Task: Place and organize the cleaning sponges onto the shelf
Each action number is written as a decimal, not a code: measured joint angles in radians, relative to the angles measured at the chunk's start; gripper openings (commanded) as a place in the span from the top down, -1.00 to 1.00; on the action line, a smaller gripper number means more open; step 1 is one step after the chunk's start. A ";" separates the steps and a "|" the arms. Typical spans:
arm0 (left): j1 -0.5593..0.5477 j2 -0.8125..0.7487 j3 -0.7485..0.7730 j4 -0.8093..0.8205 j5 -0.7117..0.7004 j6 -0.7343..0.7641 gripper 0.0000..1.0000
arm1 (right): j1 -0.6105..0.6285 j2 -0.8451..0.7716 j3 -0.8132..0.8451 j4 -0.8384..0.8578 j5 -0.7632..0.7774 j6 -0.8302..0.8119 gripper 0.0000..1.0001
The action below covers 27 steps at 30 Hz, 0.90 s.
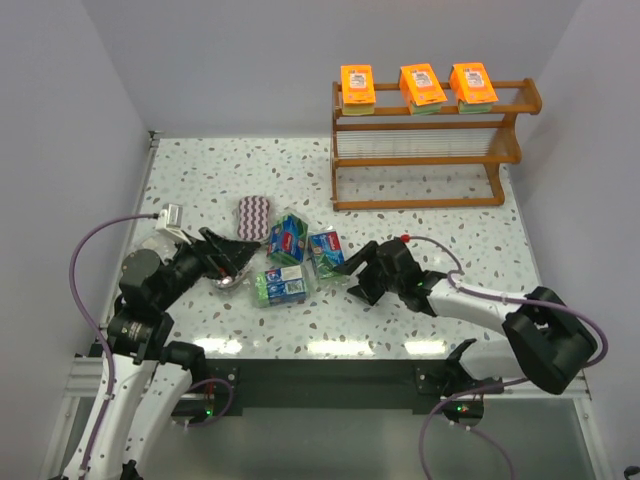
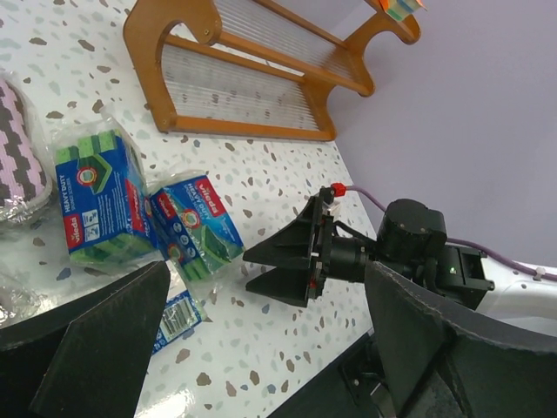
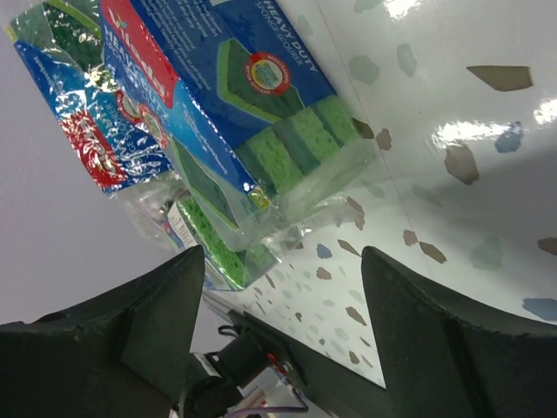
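Observation:
Three orange packs (image 1: 420, 85) stand on the top tier of the brown shelf (image 1: 430, 160). Three blue-green packs lie mid-table: one (image 1: 288, 238), one (image 1: 326, 252) and one (image 1: 282, 284). A purple-white zigzag pad (image 1: 254, 213) lies beside them. My left gripper (image 1: 235, 255) is open and empty, left of the packs, over a crinkled clear bag (image 1: 228, 280) whose contents I cannot make out. My right gripper (image 1: 355, 275) is open and empty, just right of a blue-green pack (image 3: 244, 113). The left wrist view shows open fingers (image 2: 87, 357), two packs (image 2: 96, 196) and the right gripper (image 2: 287, 261).
The shelf's two lower tiers (image 1: 420, 190) hold nothing. The shelf stands at the table's far right, near the right wall. The table's front edge (image 1: 330, 350) runs just before both arms.

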 measured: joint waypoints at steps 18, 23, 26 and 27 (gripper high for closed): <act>0.000 -0.035 0.000 -0.032 -0.028 0.001 -1.00 | 0.010 0.144 0.045 0.094 0.078 0.136 0.83; 0.000 -0.036 0.000 -0.037 -0.029 0.002 -1.00 | -0.028 0.092 -0.013 0.124 0.060 0.152 1.00; 0.000 -0.036 0.000 -0.037 -0.029 0.002 -1.00 | -0.124 -0.005 -0.057 0.100 0.016 0.138 1.00; 0.000 -0.036 0.000 -0.037 -0.029 0.004 -1.00 | -0.167 -0.057 -0.072 0.086 0.006 0.133 1.00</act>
